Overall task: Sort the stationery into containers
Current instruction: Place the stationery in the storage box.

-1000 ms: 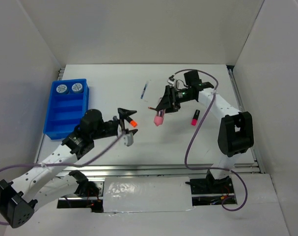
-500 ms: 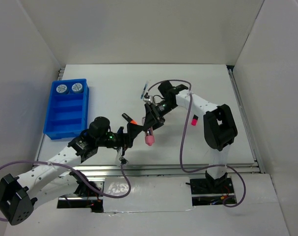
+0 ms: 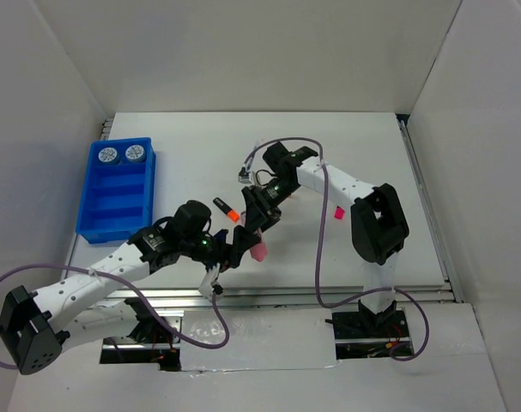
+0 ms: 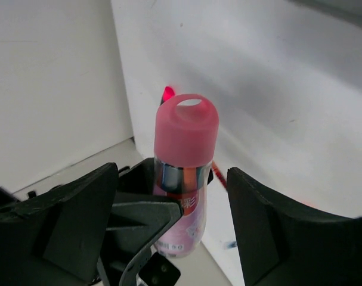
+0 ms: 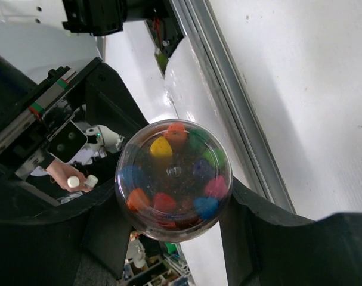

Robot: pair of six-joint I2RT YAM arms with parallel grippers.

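Early in the task. Two tape rolls (image 3: 108, 155) sit in the far compartment of the blue tray (image 3: 90, 225), the only items visibly sorted. The pink-capped bottle (image 4: 185, 149) is up off the bench (image 3: 346, 146), clamped by the right fingers (image 5: 270, 238). The left fingers (image 4: 73, 220) are spread either side of it, not touching; looks like a handover. The orange highlighter (image 3: 227, 209) and pink highlighter (image 3: 338, 212) lie unsorted on the bench. Pens too small to place.
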